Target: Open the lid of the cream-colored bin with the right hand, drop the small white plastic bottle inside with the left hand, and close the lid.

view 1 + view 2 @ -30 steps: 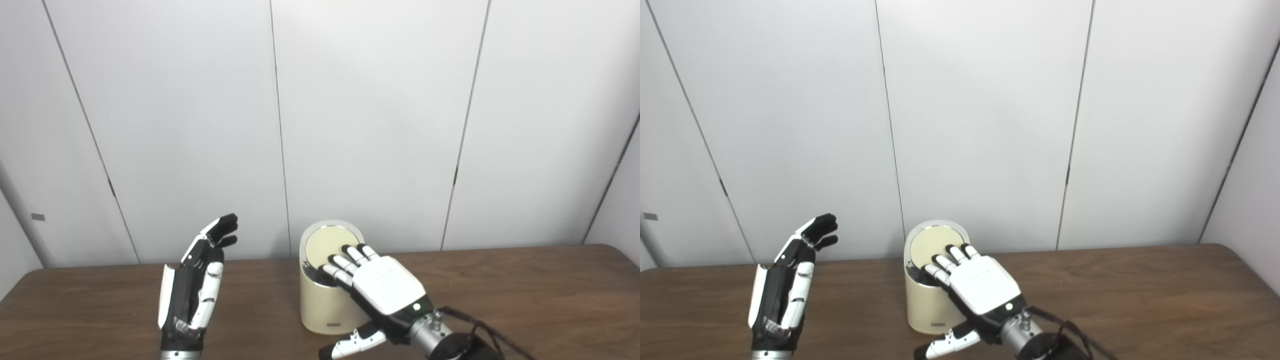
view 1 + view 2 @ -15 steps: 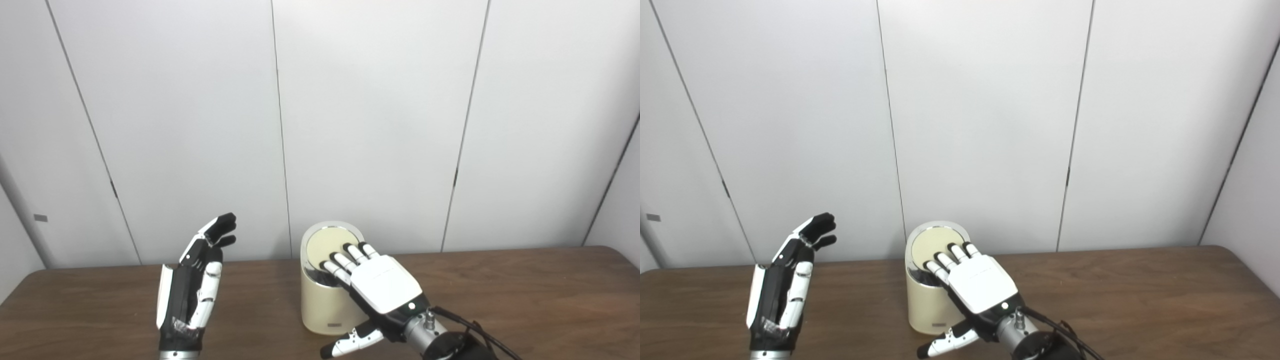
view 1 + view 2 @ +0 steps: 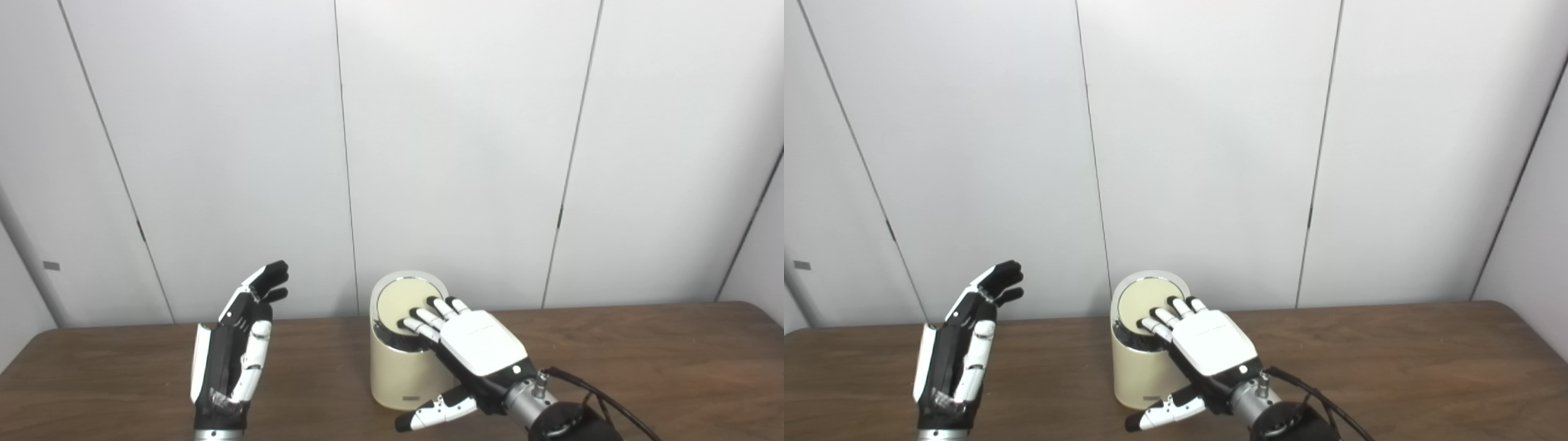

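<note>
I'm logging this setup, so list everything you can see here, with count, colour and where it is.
bin: one, cream, on the table near its middle, upright.
lid: one, cream with a silver rim, tilted up at the back of the bin, a dark gap showing at the front.
table: one, dark brown wood, across the bottom of the view.
wall: white panels with dark seams, behind the table.
bottle: none visible in either view.
left hand: one, black and white, raised upright left of the bin, open, holding nothing.
right hand: one, white and black, fingers lying on the lid, holding nothing.
</note>
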Motion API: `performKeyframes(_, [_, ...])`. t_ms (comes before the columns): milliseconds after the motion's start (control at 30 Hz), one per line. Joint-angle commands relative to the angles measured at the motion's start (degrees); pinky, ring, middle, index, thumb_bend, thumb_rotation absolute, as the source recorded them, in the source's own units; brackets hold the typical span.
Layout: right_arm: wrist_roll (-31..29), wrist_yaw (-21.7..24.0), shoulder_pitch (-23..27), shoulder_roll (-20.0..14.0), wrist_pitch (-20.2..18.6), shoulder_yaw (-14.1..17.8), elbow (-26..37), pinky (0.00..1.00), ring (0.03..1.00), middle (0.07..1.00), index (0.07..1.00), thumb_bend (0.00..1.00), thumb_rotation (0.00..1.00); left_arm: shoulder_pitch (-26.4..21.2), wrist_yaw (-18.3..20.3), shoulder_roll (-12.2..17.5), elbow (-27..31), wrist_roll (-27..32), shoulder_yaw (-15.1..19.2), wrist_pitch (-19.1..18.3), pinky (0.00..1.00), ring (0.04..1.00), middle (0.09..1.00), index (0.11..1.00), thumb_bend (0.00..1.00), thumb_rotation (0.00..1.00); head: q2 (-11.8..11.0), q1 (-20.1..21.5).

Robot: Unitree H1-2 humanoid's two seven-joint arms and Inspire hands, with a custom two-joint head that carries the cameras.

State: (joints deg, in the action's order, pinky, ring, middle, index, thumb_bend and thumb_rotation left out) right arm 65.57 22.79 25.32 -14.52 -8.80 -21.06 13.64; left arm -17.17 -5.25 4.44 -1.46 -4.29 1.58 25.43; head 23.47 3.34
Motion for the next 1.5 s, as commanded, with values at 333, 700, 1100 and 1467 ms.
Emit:
performKeyframes(333, [-3.24,-3.43,-1.90,-0.84,0.39,2.54,1.25,1.00,0.995,0.920,0.871,0.85,0.80,-2.07,0.03,0.01,1.03,-0.23,0.25,1.07,0.77,0.825,0.834,0.818,0.28,0.77,-0.43,0.15])
performKeyframes(700, [-5.76,-8.79,-2.02,0.26,0.81,4.51,0.25,1.00,1.000,0.977,0.932,0.83,0.76,-2.05,-0.04,0.12,1.03,-0.55,0.17,1.23,0.78,0.830,0.838,0.820,0.28,0.76,-0.76,-0.07])
performKeyframes(1100, [-13.99,-27.14,-4.49,2.92,7.79,9.68,-4.40,1.00,1.000,1.000,1.000,0.78,0.71,-1.98,-0.15,0.61,0.96,-0.61,0.34,1.39,0.78,0.829,0.836,0.816,0.27,0.75,-0.40,0.24])
performKeyframes(1467, [-29.24,-41.62,-6.75,4.26,21.72,17.95,-11.93,0.95,1.000,1.000,0.993,0.56,0.94,-1.57,0.06,1.21,1.13,-1.35,-0.03,1.44,0.79,0.844,0.849,0.829,0.28,0.78,-0.33,0.18])
